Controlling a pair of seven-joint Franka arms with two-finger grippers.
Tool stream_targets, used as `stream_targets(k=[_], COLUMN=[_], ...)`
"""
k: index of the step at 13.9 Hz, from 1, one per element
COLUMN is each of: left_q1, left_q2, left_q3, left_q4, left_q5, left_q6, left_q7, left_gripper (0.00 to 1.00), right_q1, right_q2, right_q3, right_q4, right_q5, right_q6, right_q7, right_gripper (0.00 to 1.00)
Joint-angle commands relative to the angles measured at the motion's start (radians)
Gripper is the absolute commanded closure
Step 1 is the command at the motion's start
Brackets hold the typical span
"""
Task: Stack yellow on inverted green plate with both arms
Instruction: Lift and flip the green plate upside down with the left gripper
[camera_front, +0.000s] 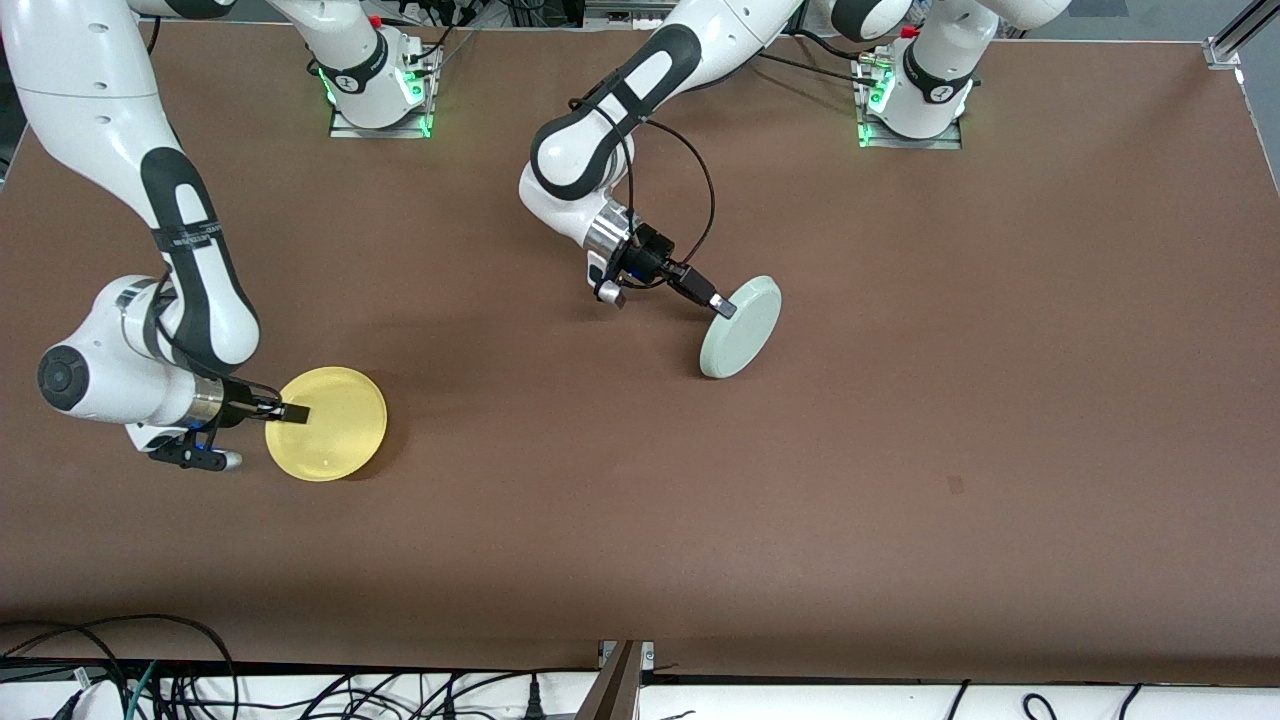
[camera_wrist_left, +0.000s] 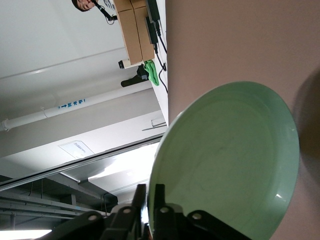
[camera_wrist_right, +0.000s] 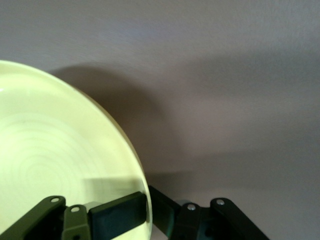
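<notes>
The pale mint-green plate (camera_front: 741, 327) is tilted steeply on its edge at the table's middle, underside toward the front camera. My left gripper (camera_front: 722, 304) is shut on its upper rim; the left wrist view shows the plate's hollow face (camera_wrist_left: 235, 160) with the fingers (camera_wrist_left: 163, 200) clamped on the rim. The yellow plate (camera_front: 328, 423) lies at the right arm's end of the table, slightly tilted. My right gripper (camera_front: 293, 411) is shut on its rim; the right wrist view shows the plate (camera_wrist_right: 55, 150) with one finger (camera_wrist_right: 117, 212) on its upper face and the other beneath.
The brown table (camera_front: 900, 450) stretches bare toward the left arm's end and toward the front camera. The two arm bases (camera_front: 380, 90) stand along the edge farthest from that camera. Cables lie below the table's front edge (camera_front: 300, 690).
</notes>
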Motion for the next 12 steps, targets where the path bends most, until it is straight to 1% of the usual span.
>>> stream_targets(k=[1,3,5,7,8,10,12], left_q1=[-0.006,-0.003,0.006,0.034,0.045,0.063,0.114], left_q2=[0.024,0.015,0.012,0.012,0.01,-0.004,-0.037], left_q3=[-0.012,-0.013,-0.013,-0.012,-0.012,-0.015,-0.016], left_q4=[0.046,0.054,0.098,0.184,0.199,0.216,0.224], left_q5=[-0.031,-0.089,-0.164,-0.289,-0.332,-0.395,-0.514], left_q6=[0.018,0.04,0.057,0.078,0.089,0.135,0.193], left_q7=[0.033,0.035,0.035,0.035,0.027,0.024,0.025], left_gripper=[0.0,0.0,0.0,0.0,0.0,0.0,0.0], right_q1=[-0.009,-0.011,-0.008,-0.005,-0.005,0.003,0.032], right_q2=[-0.011,-0.009,-0.012,-0.02,-0.02,-0.02,-0.02], right_q3=[0.008,0.008,0.01,0.008,0.008,0.01,0.008], right_q4=[0.079,0.083,0.103,0.125,0.139,0.183,0.221], right_q5=[0.003,0.003,-0.004,-0.009,-0.014,-0.058,-0.121], right_q6=[-0.124,-0.152,-0.153,-0.184,-0.205,-0.259,-0.303], right_q7=[-0.019,-0.019,-0.015,-0.018,-0.018,-0.018,-0.018], right_gripper=[0.99,1.0,1.0,1.0,1.0,1.0,1.0])
